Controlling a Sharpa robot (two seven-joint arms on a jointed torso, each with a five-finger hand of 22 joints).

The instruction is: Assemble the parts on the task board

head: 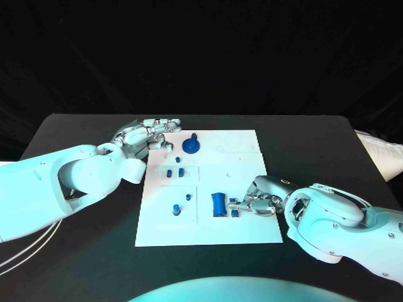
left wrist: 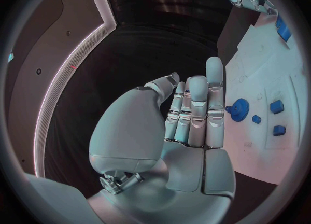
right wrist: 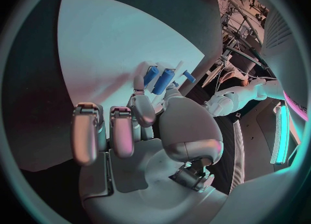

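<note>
Now right robot hand (head: 259, 202) hovering over blue cylinders (head: 219, 204)

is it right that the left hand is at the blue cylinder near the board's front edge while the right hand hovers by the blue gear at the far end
No, the hands are swapped. In the head view the right hand is at the blue cylinder near the front edge of the task board, while the left hand is by the blue gear at the far end.
</note>
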